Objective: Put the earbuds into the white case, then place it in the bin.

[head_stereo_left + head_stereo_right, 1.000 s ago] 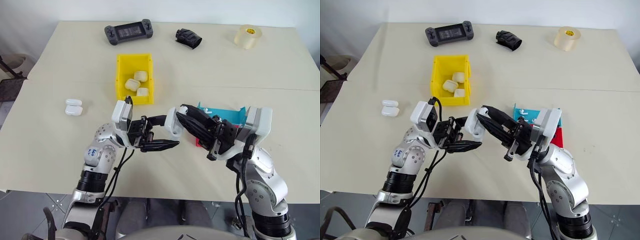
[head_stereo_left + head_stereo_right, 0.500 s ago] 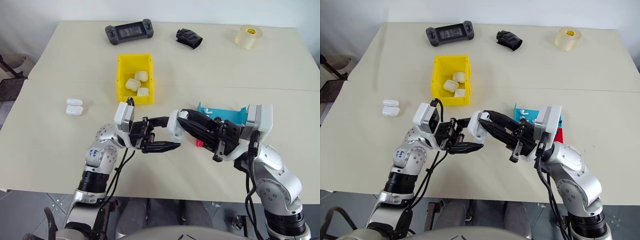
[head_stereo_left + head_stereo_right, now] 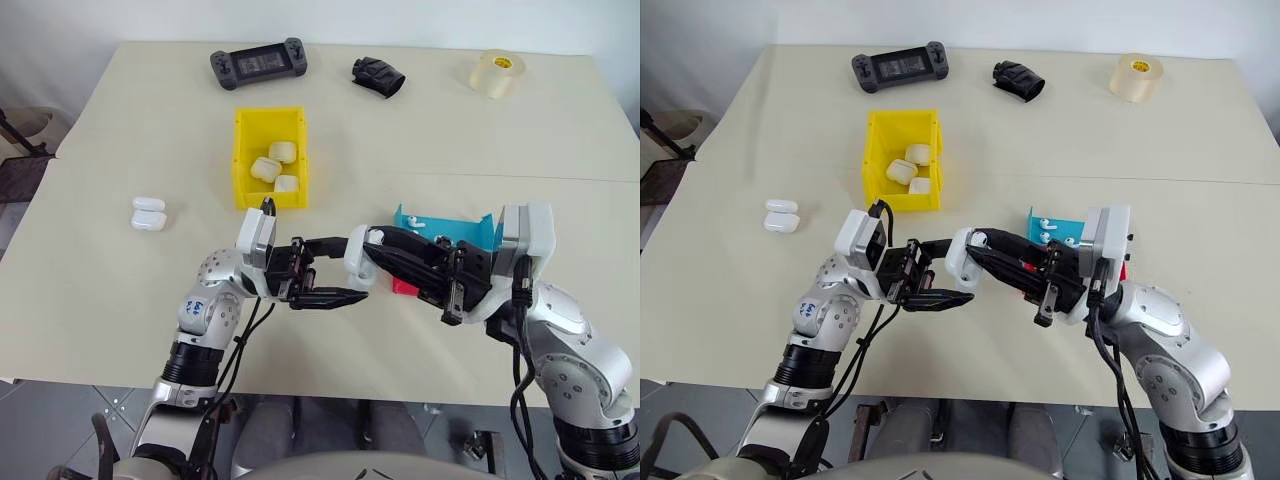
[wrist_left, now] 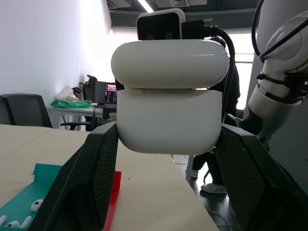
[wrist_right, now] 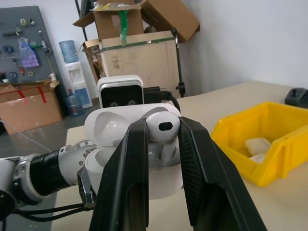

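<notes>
Left gripper (image 3: 345, 268) clamping the white case (image 4: 169, 101), lid seemingly ajar; right gripper (image 5: 162, 126) pinching an earbud (image 5: 162, 129) over it.

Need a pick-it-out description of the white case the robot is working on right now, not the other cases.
Start at the yellow bin near the middle of the table; nearer the robot, two grippers meet in mid-air. The white case is clamped in the left gripper, lid flipped open, with the right gripper pushing an earbud into it. It alone is off the table: three cream cases lie in the bin, another white one rests left.
</notes>
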### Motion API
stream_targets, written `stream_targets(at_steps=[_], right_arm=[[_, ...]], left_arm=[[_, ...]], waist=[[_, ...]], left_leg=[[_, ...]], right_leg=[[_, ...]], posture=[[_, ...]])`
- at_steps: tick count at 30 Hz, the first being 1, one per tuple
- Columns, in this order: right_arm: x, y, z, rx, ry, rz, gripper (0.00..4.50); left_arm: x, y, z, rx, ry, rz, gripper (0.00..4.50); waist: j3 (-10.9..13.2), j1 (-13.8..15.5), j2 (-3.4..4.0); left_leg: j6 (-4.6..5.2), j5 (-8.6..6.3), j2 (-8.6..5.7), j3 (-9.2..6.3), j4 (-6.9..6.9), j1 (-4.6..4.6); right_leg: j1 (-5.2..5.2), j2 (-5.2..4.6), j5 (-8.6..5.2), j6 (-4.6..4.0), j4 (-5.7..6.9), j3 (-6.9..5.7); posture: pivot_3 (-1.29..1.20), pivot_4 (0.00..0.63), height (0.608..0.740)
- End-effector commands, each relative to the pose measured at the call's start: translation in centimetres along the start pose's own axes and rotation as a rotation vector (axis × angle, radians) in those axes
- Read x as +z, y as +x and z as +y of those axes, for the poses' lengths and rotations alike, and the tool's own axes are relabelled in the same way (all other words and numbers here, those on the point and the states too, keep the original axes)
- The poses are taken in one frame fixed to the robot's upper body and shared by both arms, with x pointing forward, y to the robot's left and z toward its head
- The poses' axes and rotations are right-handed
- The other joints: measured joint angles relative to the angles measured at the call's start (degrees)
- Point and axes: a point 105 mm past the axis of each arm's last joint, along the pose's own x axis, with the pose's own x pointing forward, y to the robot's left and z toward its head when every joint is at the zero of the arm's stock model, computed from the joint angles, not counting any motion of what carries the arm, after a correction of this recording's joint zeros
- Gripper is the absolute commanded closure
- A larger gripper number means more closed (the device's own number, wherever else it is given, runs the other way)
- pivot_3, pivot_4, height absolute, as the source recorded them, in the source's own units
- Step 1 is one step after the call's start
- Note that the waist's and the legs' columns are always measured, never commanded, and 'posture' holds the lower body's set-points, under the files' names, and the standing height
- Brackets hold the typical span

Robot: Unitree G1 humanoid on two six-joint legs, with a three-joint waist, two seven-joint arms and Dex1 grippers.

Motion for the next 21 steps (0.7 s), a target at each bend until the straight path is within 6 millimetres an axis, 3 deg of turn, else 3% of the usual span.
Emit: stream_targets(at_steps=[1, 2, 14, 18, 21], right_arm=[[-0.8, -0.3, 0.1, 0.01, 0.052, 0.046, 3.98], [-0.6, -0.3, 0.0, 0.01, 0.058, 0.038, 3.98], [1.8, -1.0, 0.0, 0.05, -0.036, 0.041, 0.01], [1.9, -3.5, -0.8, -0.008, -0.086, 0.125, 0.01], [1.2, -7.5, -2.0, -0.113, -0.147, 0.243, 0.01]], left_arm=[[2.1, 0.0, 0.1, 0.004, 0.107, -0.074, 1.76], [2.1, 0.0, 0.1, 0.005, 0.108, -0.075, 1.76], [1.4, -0.4, -0.2, 0.011, 0.11, -0.071, 1.76], [0.9, -0.8, -0.5, 0.01, 0.118, -0.047, 1.76], [0.2, -1.6, -1.1, -0.005, 0.128, 0.001, 1.76]], waist=[[0.0, 0.0, 0.0], [0.0, 0.0, 0.0], [0.0, 0.1, -0.02], [0.0, 0.3, -0.03], [0.0, 0.4, -0.03]], left_leg=[[0.0, 0.0, 0.0, 0.0, 0.0, 0.0], [0.0, 0.0, 0.0, 0.0, 0.0, 0.0], [0.0, 0.0, 0.01, -0.01, 0.0, -0.04], [0.03, -0.01, -0.01, -0.01, -0.01, -0.06], [0.08, -0.04, -0.03, -0.02, -0.03, -0.07]], right_leg=[[0.0, 0.0, 0.0, 0.0, -0.01, 0.0], [0.0, 0.0, 0.0, 0.0, -0.01, 0.0], [0.05, 0.0, 0.0, 0.0, -0.32, -0.05], [0.09, -0.02, 0.0, 0.0, -0.4, -0.08], [0.12, -0.02, 0.0, 0.0, -0.43, -0.1]], posture=[[0.0, 0.15, 0.74], [0.0, 0.15, 0.74], [0.0, 0.15, 0.74], [0.0, 0.15, 0.74], [0.0, 0.15, 0.74]])
